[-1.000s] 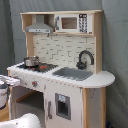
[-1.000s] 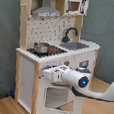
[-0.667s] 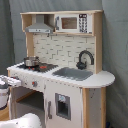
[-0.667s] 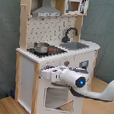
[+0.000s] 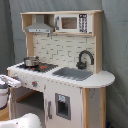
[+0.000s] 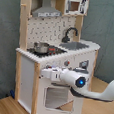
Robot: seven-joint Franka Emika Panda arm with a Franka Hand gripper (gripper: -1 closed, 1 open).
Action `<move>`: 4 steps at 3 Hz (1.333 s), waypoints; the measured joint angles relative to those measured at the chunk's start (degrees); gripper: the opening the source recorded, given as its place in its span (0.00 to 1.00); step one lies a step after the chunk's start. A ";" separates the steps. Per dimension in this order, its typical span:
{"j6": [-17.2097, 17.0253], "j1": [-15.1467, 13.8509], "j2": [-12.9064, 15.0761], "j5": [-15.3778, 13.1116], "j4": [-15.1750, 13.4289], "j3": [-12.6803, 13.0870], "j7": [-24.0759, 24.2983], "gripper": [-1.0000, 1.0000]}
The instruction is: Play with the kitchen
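The kitchen (image 5: 62,70) stood at the centre of both exterior views, a tall white and light-wood toy unit set against a grey-green curtain (image 6: 7,37). Its upper shelf carried a grey hood (image 5: 40,25) and a small microwave panel (image 5: 72,22); below these ran a tiled backsplash (image 5: 60,49). On the countertop, a small metal pot (image 6: 41,47) sat on the stovetop (image 5: 37,66), and the sink (image 5: 74,73) lay beside it with the black faucet (image 5: 85,58) at its rear. Red-marked knobs (image 5: 34,84) were fitted on the front panel below the stovetop. In the second exterior view the windowed oven door (image 6: 56,97) stood open in the lower centre of the frame. The gripper (image 6: 45,73) was positioned at the front panel, just above the oven door and near the knob row, with the white arm (image 6: 97,92) extending toward the lower right of the second exterior view. The fingers were closed; whether they were gripping a knob or handle could not be determined. In the first exterior view, part of the arm (image 5: 7,85) showed at the left edge. Judged from this layout, the task was at an early stage: the oven door stood open and the pot sat on the stove, so interaction with knobs, faucet and pot appeared to remain outstanding.
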 joint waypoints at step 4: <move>0.65 0.03 0.00 0.04 -0.01 -0.01 24.40 0.00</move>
